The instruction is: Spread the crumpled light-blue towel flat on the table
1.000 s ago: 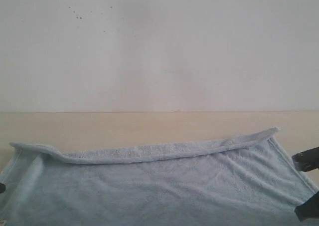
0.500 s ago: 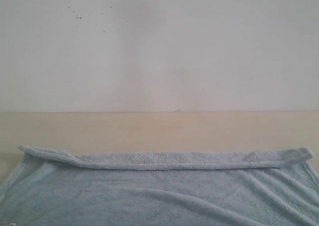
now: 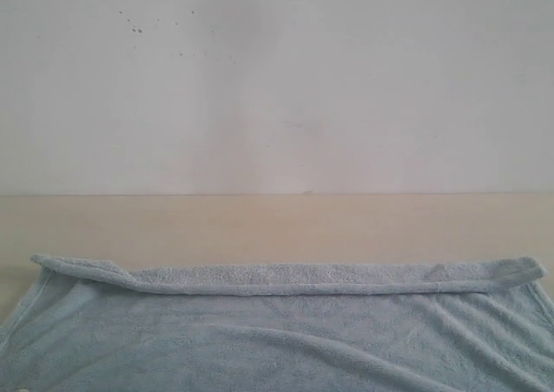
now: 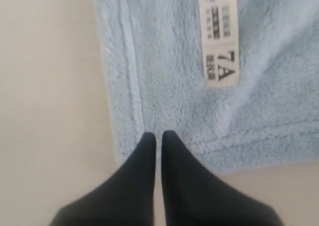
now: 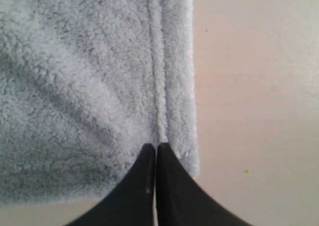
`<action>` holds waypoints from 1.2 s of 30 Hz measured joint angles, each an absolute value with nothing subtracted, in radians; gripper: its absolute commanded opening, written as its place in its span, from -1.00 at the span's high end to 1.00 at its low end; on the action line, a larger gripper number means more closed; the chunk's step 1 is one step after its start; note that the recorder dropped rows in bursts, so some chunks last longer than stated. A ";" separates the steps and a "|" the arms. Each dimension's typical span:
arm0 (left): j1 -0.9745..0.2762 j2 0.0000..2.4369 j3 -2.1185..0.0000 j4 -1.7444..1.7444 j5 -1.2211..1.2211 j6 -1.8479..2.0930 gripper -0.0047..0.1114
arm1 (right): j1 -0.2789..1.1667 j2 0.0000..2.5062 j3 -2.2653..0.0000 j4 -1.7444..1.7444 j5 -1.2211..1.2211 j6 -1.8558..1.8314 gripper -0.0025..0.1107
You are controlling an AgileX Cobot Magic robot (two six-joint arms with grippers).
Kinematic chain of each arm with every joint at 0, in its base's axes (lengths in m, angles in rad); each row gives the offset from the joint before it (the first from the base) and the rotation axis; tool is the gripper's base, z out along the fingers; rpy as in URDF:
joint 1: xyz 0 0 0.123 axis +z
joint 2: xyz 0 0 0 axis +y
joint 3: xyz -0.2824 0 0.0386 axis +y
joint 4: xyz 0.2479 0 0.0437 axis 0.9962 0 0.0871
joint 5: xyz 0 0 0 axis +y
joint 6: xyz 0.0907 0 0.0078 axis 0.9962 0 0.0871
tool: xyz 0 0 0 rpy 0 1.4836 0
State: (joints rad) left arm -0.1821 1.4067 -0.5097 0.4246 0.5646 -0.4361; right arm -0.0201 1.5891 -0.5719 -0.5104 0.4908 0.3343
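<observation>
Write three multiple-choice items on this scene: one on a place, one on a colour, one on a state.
1. The white label sits: A) on the towel near the corner at the left gripper; B) at the corner by the right gripper; C) on the wall.
2. The towel is: A) red; B) light blue; C) green.
3. The left gripper and right gripper are both: A) wide open; B) holding a cup; C) shut.

Key:
1 A: only the left wrist view shows the label, close to that corner.
2 B: the towel is pale blue in every view.
3 C: each wrist view shows the gripper closed to a slit at the towel's hem.
</observation>
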 measured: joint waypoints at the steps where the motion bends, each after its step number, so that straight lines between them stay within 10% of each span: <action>1: -0.182 1.378 -0.511 0.432 0.567 -0.436 0.85 | -0.020 1.589 -0.572 -0.510 0.489 0.334 0.96; 36: -0.182 1.627 -0.514 0.434 0.288 -0.427 0.85 | -0.020 1.365 -0.570 -0.377 0.330 0.234 0.96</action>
